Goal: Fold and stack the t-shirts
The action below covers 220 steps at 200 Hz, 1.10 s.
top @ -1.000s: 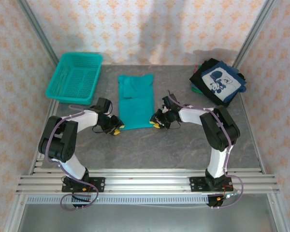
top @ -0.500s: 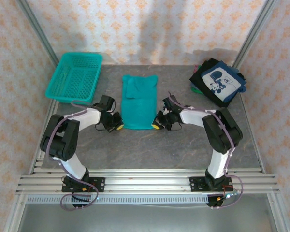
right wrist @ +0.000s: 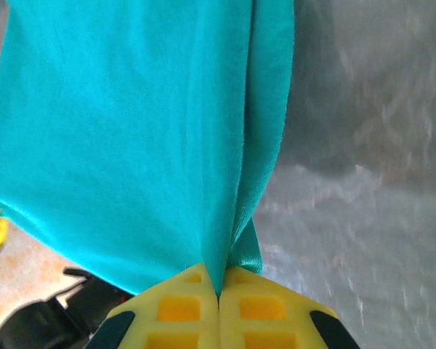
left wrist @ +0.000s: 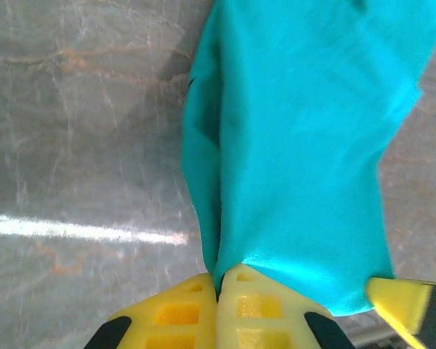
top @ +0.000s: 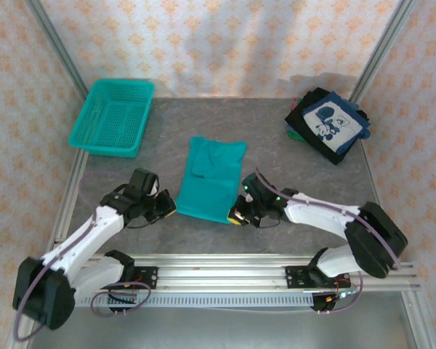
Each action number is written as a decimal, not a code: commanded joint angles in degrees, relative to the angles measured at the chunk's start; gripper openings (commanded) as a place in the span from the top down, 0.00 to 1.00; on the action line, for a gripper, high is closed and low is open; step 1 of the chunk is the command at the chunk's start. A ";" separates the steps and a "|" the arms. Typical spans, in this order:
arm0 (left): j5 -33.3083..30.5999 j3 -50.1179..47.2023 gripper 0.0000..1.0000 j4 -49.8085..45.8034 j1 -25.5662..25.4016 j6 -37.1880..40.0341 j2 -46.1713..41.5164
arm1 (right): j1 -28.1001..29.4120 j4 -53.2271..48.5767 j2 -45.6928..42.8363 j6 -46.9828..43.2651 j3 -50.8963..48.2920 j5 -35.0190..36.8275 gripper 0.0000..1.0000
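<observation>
A teal t-shirt (top: 212,178), folded into a long strip, lies slanted on the middle of the grey table. My left gripper (top: 167,211) is shut on its near left corner, and the yellow fingers (left wrist: 178,313) pinch the cloth (left wrist: 305,138) between them. At the near right corner my right gripper (top: 236,217) is shut as well, with the teal cloth (right wrist: 131,123) caught between its pads. A stack of folded dark t-shirts (top: 327,122) rests at the back right, the top one bearing a white-blue graphic.
A teal mesh basket (top: 112,116) stands at the back left corner. Metal frame posts and patterned walls close in the table (top: 305,174) on three sides. The aluminium rails (top: 225,273) holding the arm bases run along the near edge.
Both grippers closed on the teal shirt's near corners and pulled it toward the near edge. The shirt slid closer and now lies slanted; both grippers have risen higher over the table.
</observation>
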 commanded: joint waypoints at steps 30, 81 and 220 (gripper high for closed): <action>-2.00 8.72 1.00 -11.42 -0.55 -0.93 -2.86 | 1.37 -10.25 -8.19 5.35 4.48 9.42 1.00; -1.40 26.53 1.00 -11.61 1.06 3.30 11.07 | -8.44 -17.05 -3.32 -3.54 17.66 6.06 1.00; 1.61 49.47 1.00 -8.07 8.98 9.16 42.11 | -26.70 -25.09 26.18 -20.02 43.86 -5.69 1.00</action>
